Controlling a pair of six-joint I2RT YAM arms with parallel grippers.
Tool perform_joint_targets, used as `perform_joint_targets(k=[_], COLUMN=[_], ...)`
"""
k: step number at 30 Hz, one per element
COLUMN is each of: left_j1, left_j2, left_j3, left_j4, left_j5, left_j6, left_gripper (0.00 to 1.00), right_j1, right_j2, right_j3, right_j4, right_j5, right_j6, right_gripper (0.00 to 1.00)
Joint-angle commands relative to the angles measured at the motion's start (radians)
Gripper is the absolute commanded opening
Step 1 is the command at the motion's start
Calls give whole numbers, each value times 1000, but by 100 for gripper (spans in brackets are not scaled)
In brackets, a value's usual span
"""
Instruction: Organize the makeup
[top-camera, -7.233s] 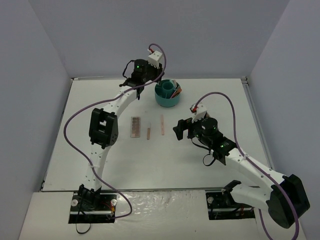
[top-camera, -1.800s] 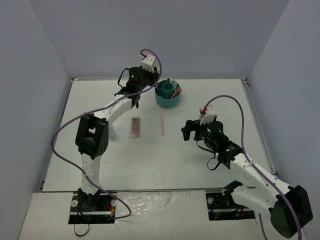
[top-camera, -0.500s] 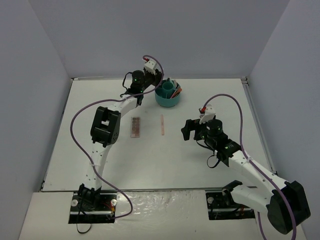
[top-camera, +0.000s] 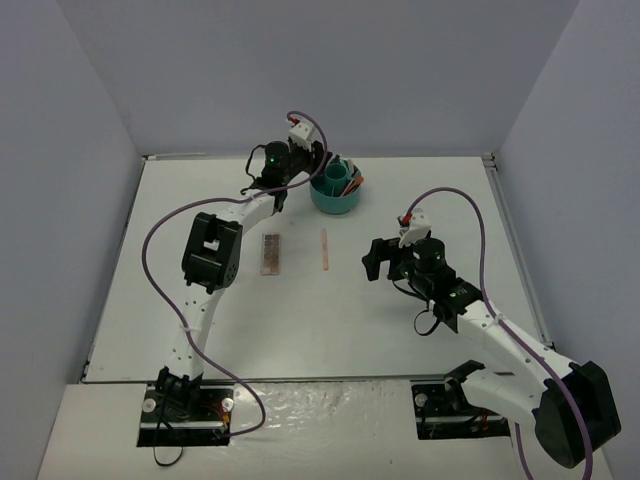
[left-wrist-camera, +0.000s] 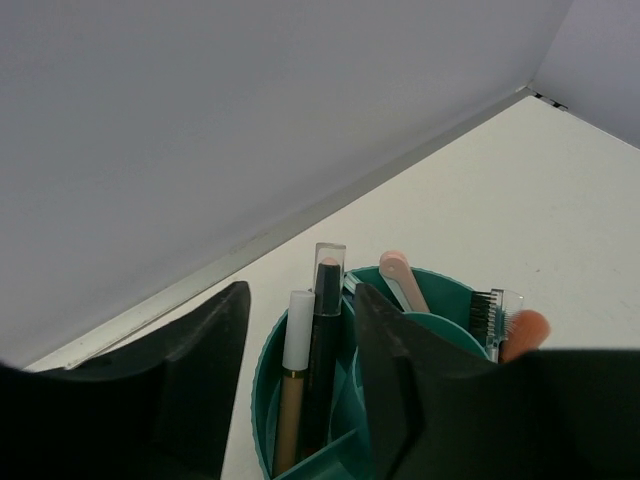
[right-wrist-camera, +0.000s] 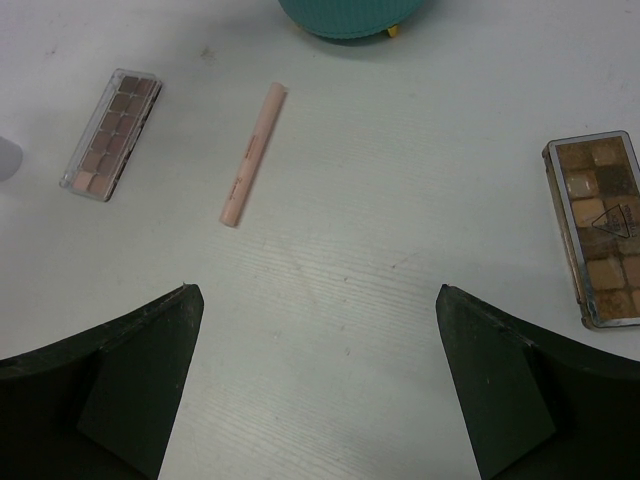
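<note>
1. The left gripper (left-wrist-camera: 300, 292) hangs just above the round teal divided cup (left-wrist-camera: 262, 400) at the far side of the white table (top-camera: 330, 320). Its dark fingers (left-wrist-camera: 190, 370) stand apart and clamp nothing.
2. Seen between those fingers, a white-capped beige stick (left-wrist-camera: 296, 370) and a dark pencil with a clear cap (left-wrist-camera: 326, 320) stand upright in one compartment. Other compartments hold a pale pink-tipped stick (left-wrist-camera: 398, 272), a clear-capped comb brush (left-wrist-camera: 490, 312) and a rounded orange tip (left-wrist-camera: 527, 328).
3. The first risk is that one finger sits close beside the dark pencil. A slanted lift could hook its cap and drag it out, or tip the cup.
4. The right gripper (right-wrist-camera: 315, 290) hovers over the middle of the table with its fingers spread wide and empty.
5. Three things lie flat below it. A thin pale pink stick (right-wrist-camera: 253, 153) is near the cup. A flat rectangular palette of brown-pink shades (right-wrist-camera: 110, 133) lies to one side of it. A second flat palette of golden-brown shades (right-wrist-camera: 598, 232) lies well apart on the other side. These three and a white round-ended item beyond the brown-pink palette look to be what is left to organize.
6. The thin stick lies low on the table, so an off-centre pinch could roll it away or scrape the fingertips on the surface.
7. The palettes are flat and wide. The fingers may slide over a lid, or grip a corner so that the palette swings and drops.
8. The cup is already crowded, and pushing another item in could knock out the upright sticks.
9. If both arms work near the cup together, they may collide.
</note>
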Motion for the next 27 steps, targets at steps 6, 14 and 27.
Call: perform_joint_targets(k=[6, 14, 27], left_j1=[-29, -111, -258], left_j2=[-254, -551, -634], left_j3=[-91, -274, -362], left_j4=[14, -361, -1022], left_j5=[-76, -371, -593], left_j6=[-4, -115, -356], left_gripper=[50, 79, 80], right_j1=[-7, -9, -12], right_j2=[-28, -59, -104], right_j3=[4, 4, -7], right_j4=[75, 64, 54], right_j5=[-22, -20, -23], right_j6=[2, 11, 27], right_gripper=[100, 100, 100])
